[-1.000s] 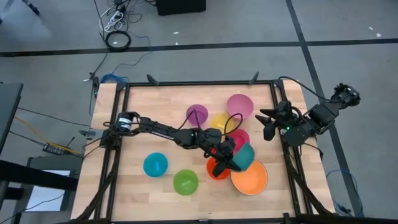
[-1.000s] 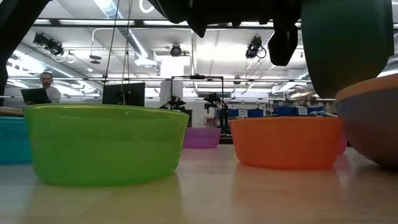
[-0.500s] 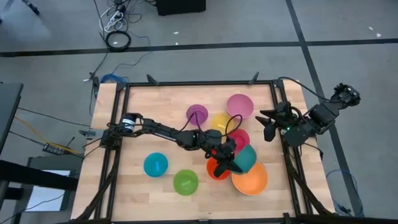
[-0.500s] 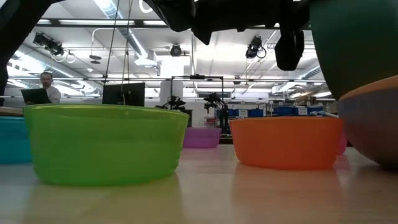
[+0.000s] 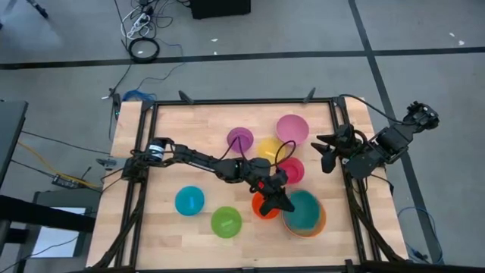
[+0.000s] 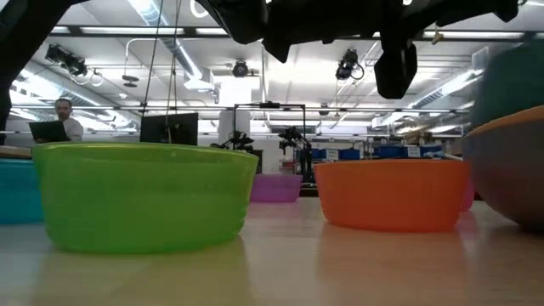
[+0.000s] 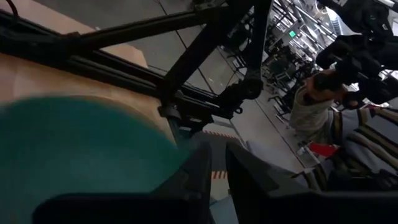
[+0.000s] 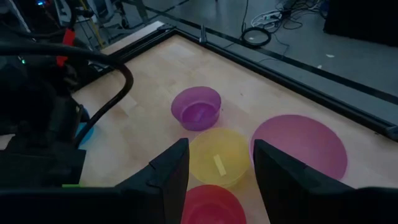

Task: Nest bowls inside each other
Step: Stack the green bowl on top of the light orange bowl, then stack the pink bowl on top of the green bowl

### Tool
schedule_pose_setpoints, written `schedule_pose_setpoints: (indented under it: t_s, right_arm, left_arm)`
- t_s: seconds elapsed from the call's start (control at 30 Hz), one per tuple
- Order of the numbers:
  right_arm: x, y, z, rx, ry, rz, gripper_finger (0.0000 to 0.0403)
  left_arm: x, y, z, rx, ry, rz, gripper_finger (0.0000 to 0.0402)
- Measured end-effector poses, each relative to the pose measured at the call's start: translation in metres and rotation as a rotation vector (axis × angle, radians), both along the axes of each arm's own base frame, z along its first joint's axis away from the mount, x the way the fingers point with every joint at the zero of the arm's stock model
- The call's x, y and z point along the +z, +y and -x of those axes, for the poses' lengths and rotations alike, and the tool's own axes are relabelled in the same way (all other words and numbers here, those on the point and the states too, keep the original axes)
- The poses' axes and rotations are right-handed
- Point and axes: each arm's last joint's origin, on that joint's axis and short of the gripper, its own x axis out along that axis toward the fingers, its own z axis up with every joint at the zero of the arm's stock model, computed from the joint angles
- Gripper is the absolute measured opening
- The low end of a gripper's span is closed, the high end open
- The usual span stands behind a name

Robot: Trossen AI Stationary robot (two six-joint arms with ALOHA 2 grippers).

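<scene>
The teal bowl (image 5: 305, 212) is dropping open side up into the large orange bowl (image 5: 318, 227) at the near right. In the low view the teal bowl (image 6: 512, 85) is blurred above the orange bowl's rim (image 6: 508, 136). My left gripper (image 5: 278, 203) hovers just left of the teal bowl's rim, over the red-orange bowl (image 5: 261, 208). Its fingers (image 7: 194, 171) stand slightly apart, with the teal bowl (image 7: 81, 152) beside them. My right gripper (image 5: 324, 152) waits open at the right edge, with nothing between its fingers.
Resting on their bases are a blue bowl (image 5: 189, 201) and a green bowl (image 5: 226, 221) at the near left. The purple (image 5: 240, 139), yellow (image 5: 269, 149), pink (image 5: 292, 129) and magenta (image 5: 291, 171) bowls cluster at the far middle. Black frame rails (image 5: 144, 182) border the table.
My left gripper has opened and let go of the teal bowl, staying where it was. The bowl, held tilted over the orange bowl's far-left rim a second ago, is now dropping into the orange bowl.
</scene>
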Motion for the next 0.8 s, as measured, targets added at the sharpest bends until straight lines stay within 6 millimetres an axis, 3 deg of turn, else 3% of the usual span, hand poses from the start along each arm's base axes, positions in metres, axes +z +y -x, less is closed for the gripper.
schedule_pose_setpoints:
  t_s: [0.5, 0.63, 0.8]
  right_arm:
    - [-0.001, 0.001, -0.001, -0.001, 0.003, 0.003, 0.0167]
    - [-0.004, 0.001, -0.009, -0.032, 0.029, 0.027, 0.0167]
    - [-0.017, -0.005, -0.035, -0.082, 0.2, 0.102, 0.0167]
  left_arm:
    - [0.002, 0.006, -0.001, 0.011, -0.024, -0.01, 0.0059]
    - [0.006, 0.025, 0.0, 0.006, -0.003, -0.011, 0.0059]
    - [0.043, 0.067, 0.027, -0.015, 0.106, -0.11, 0.0059]
